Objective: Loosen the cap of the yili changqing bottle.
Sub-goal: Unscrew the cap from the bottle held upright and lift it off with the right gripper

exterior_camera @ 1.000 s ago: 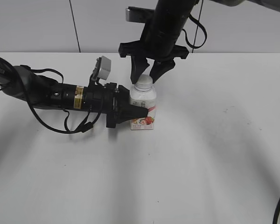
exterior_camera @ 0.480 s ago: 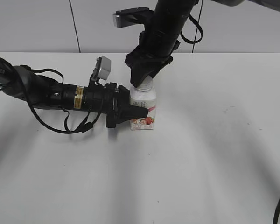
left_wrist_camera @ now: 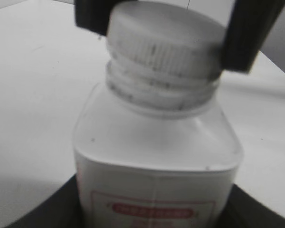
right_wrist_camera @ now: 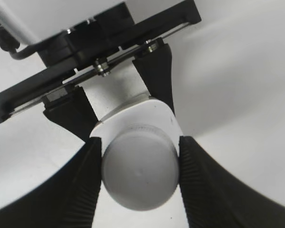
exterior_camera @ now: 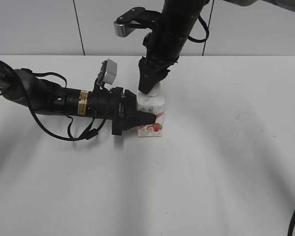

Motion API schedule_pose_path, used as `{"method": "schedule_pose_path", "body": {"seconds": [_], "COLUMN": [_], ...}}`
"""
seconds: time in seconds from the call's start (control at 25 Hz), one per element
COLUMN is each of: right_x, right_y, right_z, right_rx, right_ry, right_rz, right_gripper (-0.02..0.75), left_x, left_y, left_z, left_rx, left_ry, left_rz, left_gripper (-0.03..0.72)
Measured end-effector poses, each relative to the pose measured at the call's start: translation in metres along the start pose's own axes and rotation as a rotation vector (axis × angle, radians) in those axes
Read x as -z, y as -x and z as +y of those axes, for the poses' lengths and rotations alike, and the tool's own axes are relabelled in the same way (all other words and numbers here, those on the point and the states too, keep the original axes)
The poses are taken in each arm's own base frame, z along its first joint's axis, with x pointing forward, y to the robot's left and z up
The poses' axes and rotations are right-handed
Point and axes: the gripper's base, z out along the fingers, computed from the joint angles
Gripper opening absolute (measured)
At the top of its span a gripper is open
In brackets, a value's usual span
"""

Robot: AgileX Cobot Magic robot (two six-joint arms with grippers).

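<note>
The yili changqing bottle (exterior_camera: 151, 116) stands upright on the white table, squat and white with a pink-red label. My left gripper (exterior_camera: 143, 118) reaches in from the left and is shut on the bottle's body; the left wrist view shows the bottle (left_wrist_camera: 156, 156) close between the dark jaws. My right gripper (exterior_camera: 150, 88) comes down from above and is shut on the cap (right_wrist_camera: 139, 171). Its ribbed pads (right_wrist_camera: 88, 180) press the cap's sides. The left wrist view shows the ribbed white cap (left_wrist_camera: 166, 42) on the threaded neck, with the right fingers on both sides.
The white table (exterior_camera: 226, 162) spreads around the bottle under a grey wall. The left arm's black body and cables (exterior_camera: 54, 101) lie along the table at the left. The right arm (exterior_camera: 174, 29) stands above the bottle.
My right gripper has stayed closed on the cap, and its wrist has turned since the first frame. The left gripper and the bottle have not moved.
</note>
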Motion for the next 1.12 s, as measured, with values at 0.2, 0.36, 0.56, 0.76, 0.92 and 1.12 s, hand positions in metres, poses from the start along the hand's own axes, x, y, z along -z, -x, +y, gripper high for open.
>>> {"method": "schedule_pose_path", "body": {"seconds": [0.2,0.36,0.56,0.76,0.92,1.12], "right_x": [0.000,0.000,0.000,0.004,0.016,0.028], "right_y": [0.000,0.000,0.000,0.001,0.003,0.005], "right_z": [0.000,0.001,0.001,0.002,0.004,0.006], "right_rx": [0.135,0.169,0.174,0.178,0.189,0.197], "right_ry": [0.003,0.005,0.005,-0.001,-0.025,-0.042], "right_rz": [0.001,0.003,0.004,0.000,-0.012,-0.027], "right_gripper": [0.389,0.389,0.388,0.388,0.388,0.388], "left_x": [0.000,0.000,0.000,0.000,0.000,0.000], "left_y": [0.000,0.000,0.000,0.000,0.000,0.000], "left_z": [0.000,0.000,0.000,0.000,0.000,-0.001], "left_rx": [-0.005,-0.008,-0.008,-0.009,-0.011,-0.012], "left_ry": [-0.004,-0.006,-0.005,-0.007,-0.012,-0.015], "left_rz": [0.005,0.009,0.009,0.010,0.011,0.012], "left_gripper": [0.368,0.368,0.368,0.368,0.368,0.368]}}
